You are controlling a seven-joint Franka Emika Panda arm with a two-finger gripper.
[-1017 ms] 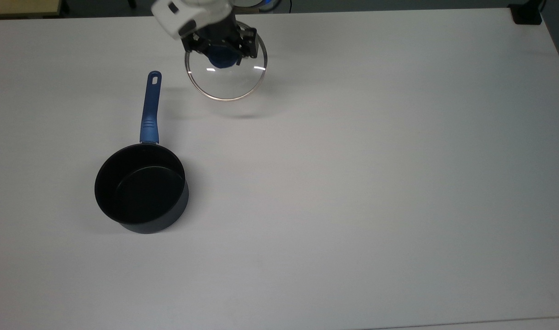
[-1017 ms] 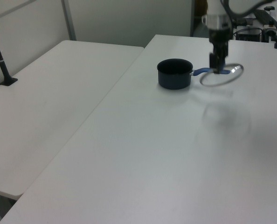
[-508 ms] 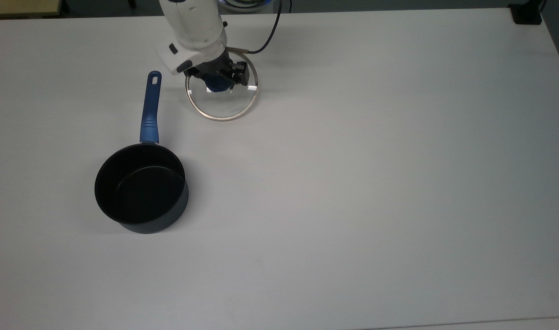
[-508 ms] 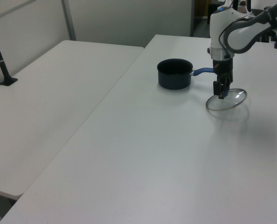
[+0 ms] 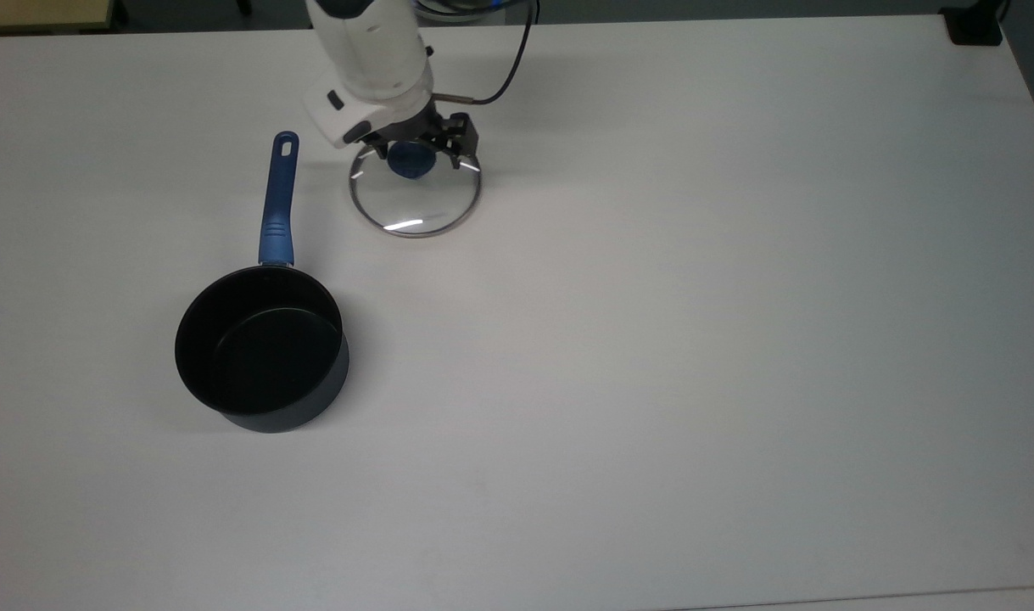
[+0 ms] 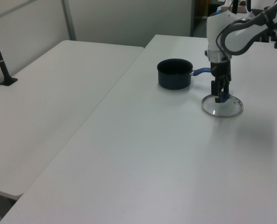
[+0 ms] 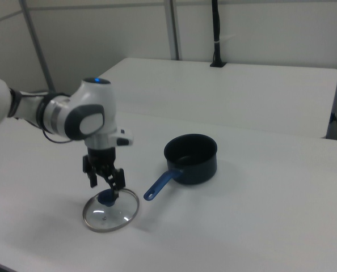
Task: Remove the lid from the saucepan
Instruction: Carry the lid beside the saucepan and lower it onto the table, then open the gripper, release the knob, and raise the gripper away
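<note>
**Lid on the table, saucepan uncovered**

Top view: one glass lid (image 5: 415,193), one saucepan (image 5: 260,348), one gripper (image 5: 418,151). The lid is still tilted, not yet flat on the white table (image 5: 695,297) directly under the gripper, whose fingers are spread either side of the blue knob (image 5: 410,159). The saucepan sits well apart, toward the top view's lower left.

Left view: the gripper (image 6: 220,94) stands over the lid (image 6: 222,106); the saucepan (image 6: 175,73) is behind it.

Right view: the gripper (image 7: 109,187) straddles the knob, with nothing between lid (image 7: 110,210) and pan (image 7: 191,157).
</note>
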